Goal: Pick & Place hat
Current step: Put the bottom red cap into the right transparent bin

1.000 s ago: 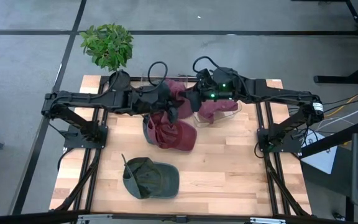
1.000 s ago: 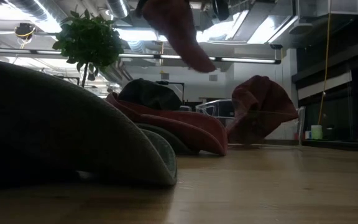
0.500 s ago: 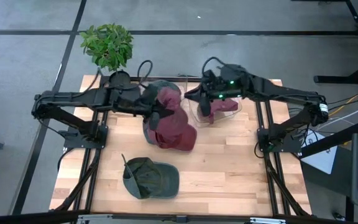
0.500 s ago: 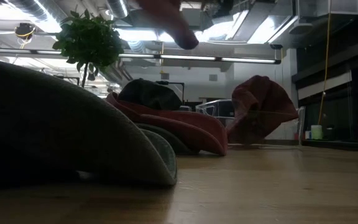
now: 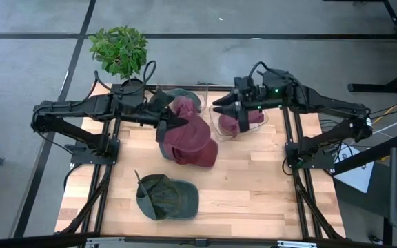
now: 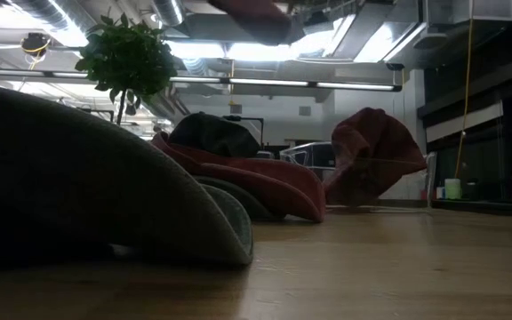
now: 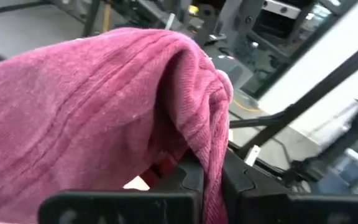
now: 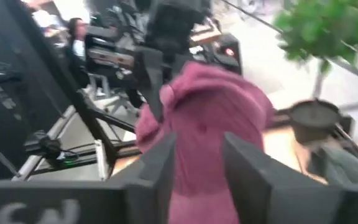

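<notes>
High view: left gripper (image 5: pixel 165 122) above the table's middle, clenched on a maroon hat (image 5: pixel 188 131) that hangs lifted over the wooden table (image 5: pixel 253 186), probably carried toward a drop spot. Right gripper (image 5: pixel 220 109) level with it across a gap, in front of a second maroon hat (image 5: pixel 243 122) lying in a clear bin (image 5: pixel 262 124); nothing between its fingers, spread not legible here. Green cap (image 5: pixel 165 198) near the front edge; potted plant (image 5: pixel 119 49) at the back left corner.

Low view: green cap brim (image 6: pixel 96 196) filling the foreground; maroon cloth (image 6: pixel 256 9) aloft at the top edge, clear of the tabletop.

Left wrist view: maroon hat (image 7: pixel 104 118) draped over the closed fingers (image 7: pixel 191 180), pinched at a fold.

Right wrist view: fingers (image 8: pixel 160 168) parted with a plain gap, empty; held maroon hat (image 8: pixel 207 124) hanging beyond them.
</notes>
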`<state>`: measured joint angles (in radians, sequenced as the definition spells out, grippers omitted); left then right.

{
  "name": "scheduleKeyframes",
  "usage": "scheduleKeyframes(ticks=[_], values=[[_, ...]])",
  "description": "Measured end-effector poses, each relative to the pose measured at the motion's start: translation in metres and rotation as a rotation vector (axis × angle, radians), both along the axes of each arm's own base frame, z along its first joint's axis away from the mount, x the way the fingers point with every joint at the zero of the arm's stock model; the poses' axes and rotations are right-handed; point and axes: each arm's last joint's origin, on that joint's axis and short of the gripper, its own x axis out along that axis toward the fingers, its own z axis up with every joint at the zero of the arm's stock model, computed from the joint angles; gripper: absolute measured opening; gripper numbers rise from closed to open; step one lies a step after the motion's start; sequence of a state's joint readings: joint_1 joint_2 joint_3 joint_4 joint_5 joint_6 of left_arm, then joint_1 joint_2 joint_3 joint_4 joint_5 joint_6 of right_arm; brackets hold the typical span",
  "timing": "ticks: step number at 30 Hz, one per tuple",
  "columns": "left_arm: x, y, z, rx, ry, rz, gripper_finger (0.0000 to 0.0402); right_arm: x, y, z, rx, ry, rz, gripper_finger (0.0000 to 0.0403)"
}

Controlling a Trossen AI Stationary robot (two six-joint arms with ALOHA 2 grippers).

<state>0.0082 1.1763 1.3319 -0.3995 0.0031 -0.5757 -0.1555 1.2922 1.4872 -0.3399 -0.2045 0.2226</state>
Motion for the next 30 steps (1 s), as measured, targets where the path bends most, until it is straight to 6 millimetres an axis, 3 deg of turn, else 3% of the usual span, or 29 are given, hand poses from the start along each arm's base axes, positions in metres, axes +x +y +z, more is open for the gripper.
scheduleKeyframes(ticks=[7,13,23,27,30], values=[[0.003,-0.004,0.002,-0.021,-0.036,-0.139,0.0008,0.015,0.001,0.001,-0.110,-0.086,0.073,0.0253],[0.004,-0.004,0.009,0.016,-0.108,-0.161,0.0006,0.031,0.000,-0.009,-0.148,-0.072,0.086,0.0288],[0.005,-0.006,0.012,0.012,-0.138,-0.215,0.0007,0.048,-0.002,-0.020,-0.146,-0.071,0.110,0.0268],[0.005,-0.006,0.012,0.012,-0.138,-0.215,0.0009,0.048,-0.002,-0.020,-0.146,-0.070,0.113,0.0223],[0.005,-0.006,0.011,0.011,-0.136,-0.215,0.0009,0.048,-0.001,-0.020,-0.139,-0.071,0.143,0.0162]])
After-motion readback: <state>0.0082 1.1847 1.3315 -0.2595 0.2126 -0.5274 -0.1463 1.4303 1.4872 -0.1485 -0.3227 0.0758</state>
